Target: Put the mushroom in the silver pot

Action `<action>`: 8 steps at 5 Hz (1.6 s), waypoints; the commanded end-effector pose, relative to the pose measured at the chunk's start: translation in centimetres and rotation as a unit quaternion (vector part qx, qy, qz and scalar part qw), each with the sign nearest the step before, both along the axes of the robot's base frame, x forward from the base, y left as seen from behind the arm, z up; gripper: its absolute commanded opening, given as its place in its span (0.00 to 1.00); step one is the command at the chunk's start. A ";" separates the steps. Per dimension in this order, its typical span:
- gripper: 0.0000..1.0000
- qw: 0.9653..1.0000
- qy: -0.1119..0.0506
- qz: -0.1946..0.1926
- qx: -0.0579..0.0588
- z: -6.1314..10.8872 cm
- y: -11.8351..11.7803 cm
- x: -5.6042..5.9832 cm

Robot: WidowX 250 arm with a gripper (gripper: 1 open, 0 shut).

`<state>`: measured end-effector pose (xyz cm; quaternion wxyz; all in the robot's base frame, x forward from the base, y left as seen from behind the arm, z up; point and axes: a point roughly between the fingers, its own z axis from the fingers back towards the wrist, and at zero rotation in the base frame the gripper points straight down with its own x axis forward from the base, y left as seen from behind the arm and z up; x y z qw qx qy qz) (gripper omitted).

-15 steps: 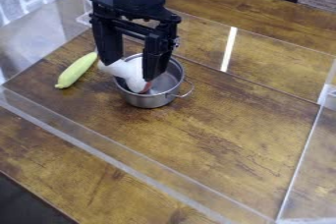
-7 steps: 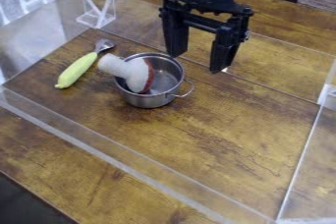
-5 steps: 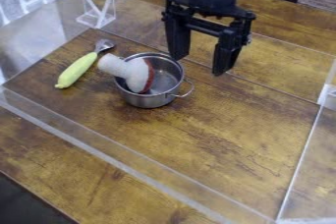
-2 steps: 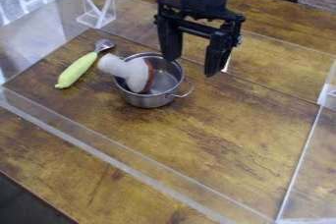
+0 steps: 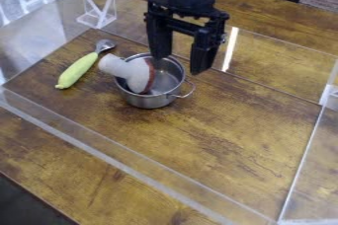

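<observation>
The silver pot (image 5: pixel 156 93) stands left of the table's middle, its shiny inside showing. The mushroom (image 5: pixel 126 68) leans over the pot's left rim: the fat white stalk rests on the rim and sticks out to the upper left, while the reddish-brown cap sits inside the pot. My gripper (image 5: pixel 179 63) hangs open just above the pot's back right side. Its black fingers (image 5: pixel 156 41) point down, and nothing is between them. It does not touch the mushroom.
A metal utensil with a yellow-green handle lies on the wood to the left of the pot. A clear plastic wall (image 5: pixel 119 155) runs along the front and right. A clear stand (image 5: pixel 95 12) sits at the back left.
The open gripper has moved left, from the right of the pot to over its back right side. The mushroom, pot and utensil have not moved.
</observation>
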<state>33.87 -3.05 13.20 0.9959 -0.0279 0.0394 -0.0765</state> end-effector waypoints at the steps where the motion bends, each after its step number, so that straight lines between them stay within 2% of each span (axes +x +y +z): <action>1: 1.00 0.999 -0.049 0.016 -0.007 3.1 -1.0 0.5; 2: 1.00 0.999 -0.042 0.032 -0.007 3.0 -2.0 0.7; 3: 1.00 0.998 -0.050 0.029 -0.012 2.4 -3.5 0.8; 4: 1.00 0.998 -0.053 0.026 -0.012 1.7 -4.7 1.1; 5: 1.00 0.998 -0.047 0.051 -0.008 1.4 -4.5 1.3; 7: 1.00 0.994 -0.041 0.102 -0.005 1.6 -5.2 2.2; 8: 1.00 0.996 -0.034 0.076 -0.008 1.2 -6.6 2.4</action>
